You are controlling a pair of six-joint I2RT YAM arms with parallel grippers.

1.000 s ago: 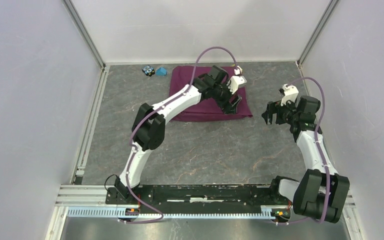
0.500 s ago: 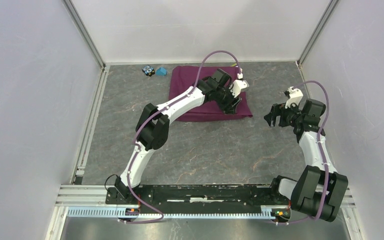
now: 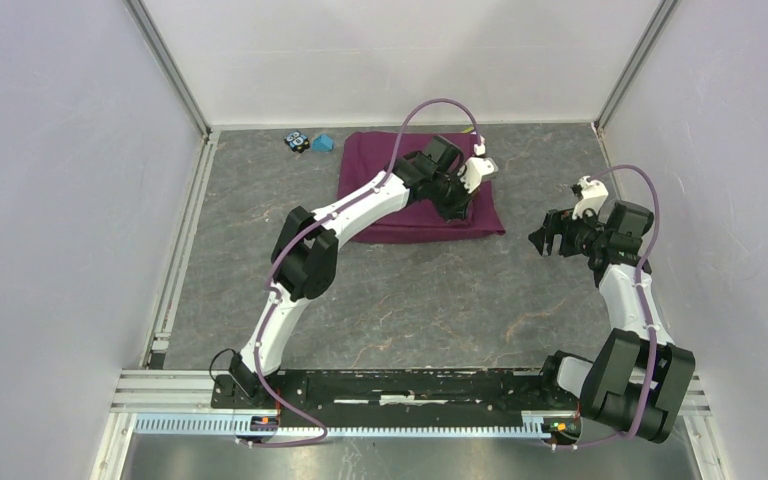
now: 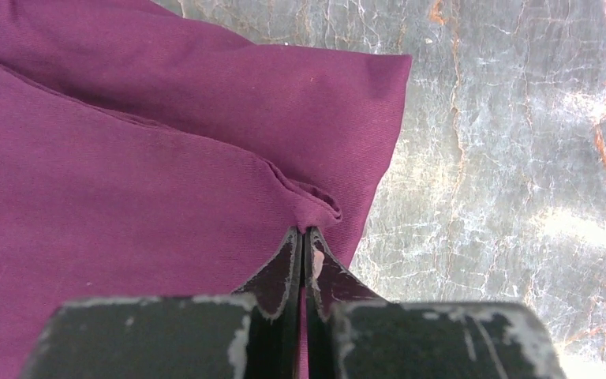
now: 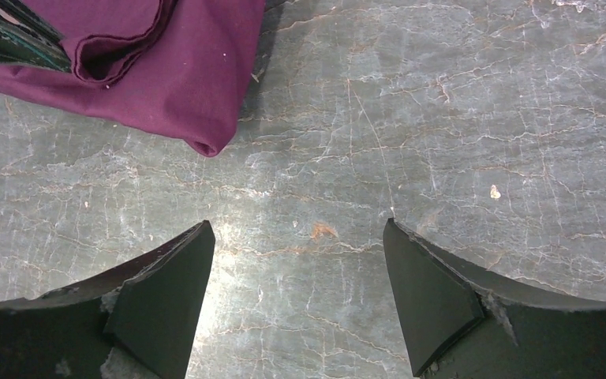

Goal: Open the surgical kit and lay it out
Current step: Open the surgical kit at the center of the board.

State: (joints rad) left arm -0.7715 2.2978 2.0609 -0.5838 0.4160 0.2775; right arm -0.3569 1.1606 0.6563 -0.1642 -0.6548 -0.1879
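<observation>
Grey marbled table carries one dark-purple cloth wrap, folded shut at far centre. I judge it soft and limp, light to peel, though hidden contents may add weight. My left gripper is pinched on a raised fold near its right edge, a sensible hold. My right gripper hangs wide apart over bare table, right of the wrap. Two small blocks sit far left, one black block and one blue block.

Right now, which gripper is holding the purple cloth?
The left gripper, shut on a fold of the cloth wrap; the right gripper hangs open beside it.
</observation>
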